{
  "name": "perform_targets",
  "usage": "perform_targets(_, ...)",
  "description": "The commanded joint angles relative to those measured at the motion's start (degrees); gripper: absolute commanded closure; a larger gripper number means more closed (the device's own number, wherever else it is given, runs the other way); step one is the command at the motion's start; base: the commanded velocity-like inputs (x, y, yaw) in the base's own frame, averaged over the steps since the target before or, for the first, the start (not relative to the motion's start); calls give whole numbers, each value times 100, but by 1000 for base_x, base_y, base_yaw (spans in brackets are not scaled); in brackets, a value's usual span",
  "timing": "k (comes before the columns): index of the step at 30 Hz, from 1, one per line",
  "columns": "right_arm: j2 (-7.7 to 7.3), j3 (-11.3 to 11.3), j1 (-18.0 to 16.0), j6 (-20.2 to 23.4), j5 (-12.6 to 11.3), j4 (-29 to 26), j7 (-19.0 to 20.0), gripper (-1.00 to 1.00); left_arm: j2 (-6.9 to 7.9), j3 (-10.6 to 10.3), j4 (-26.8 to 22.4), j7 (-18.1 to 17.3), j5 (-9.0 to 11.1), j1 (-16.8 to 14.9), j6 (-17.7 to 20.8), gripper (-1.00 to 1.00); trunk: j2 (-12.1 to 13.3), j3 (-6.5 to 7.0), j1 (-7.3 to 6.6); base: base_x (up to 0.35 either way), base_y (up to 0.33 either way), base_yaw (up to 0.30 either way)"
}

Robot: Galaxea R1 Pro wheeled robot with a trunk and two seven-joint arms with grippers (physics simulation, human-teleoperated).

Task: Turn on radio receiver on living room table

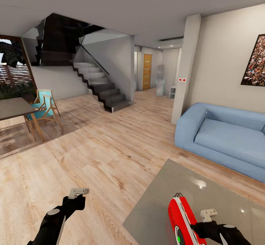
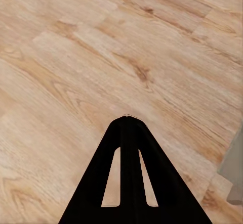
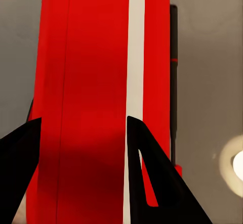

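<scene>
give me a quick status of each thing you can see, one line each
radio receiver: held over the table, a green light on its face.
right hand: fingers straddling the radio's red body.
left hand: shut, empty, over the wood floor.
table: glossy grey top, reflecting lights.

Two black robot arms reach forward from below. The left gripper (image 2: 126, 117) hangs with its two fingers pressed together at the tips. The right gripper (image 3: 83, 125) has its fingers spread, clamped either side of the red radio receiver (image 3: 96, 72).
</scene>
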Motion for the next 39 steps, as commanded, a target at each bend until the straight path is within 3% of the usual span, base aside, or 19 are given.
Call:
perform_targets(1, 3, -12, 9, -10, -16, 0, 5, 100, 0, -4, 37, 5, -1, -1, 0, 100, -40, -20, 24, 0, 0, 0)
perform_targets(7, 4, -18, 9, -10, -26, 0, -21, 100, 0, -25, 149, 64, 4, -1, 9, 100, -40, -20, 24, 0, 0, 0)
perform_targets(11, 131, 17, -69, 38, 23, -96, -8, 100, -131, -61, 205, 72, -21, 31, -52, 100, -38, -18, 23, 0, 0, 0)
perform_targets(16, 151, 9, -137, 40, 27, -133, 4, 100, -278, -61, 217, 72, -21, 54, -52, 100, -38, -18, 23, 0, 0, 0)
perform_targets(25, 153, 15, -162, 125, 26, -408, 4, 100, -294, -61, 224, 72, -21, 60, -52, 100, -38, -18, 23, 0, 0, 0)
perform_targets(39, 153, 17, -166, 526, 213, -551, -37, 100, -299, -61, 224, 72, -21, 60, -52, 100, -38, -18, 23, 0, 0, 0)
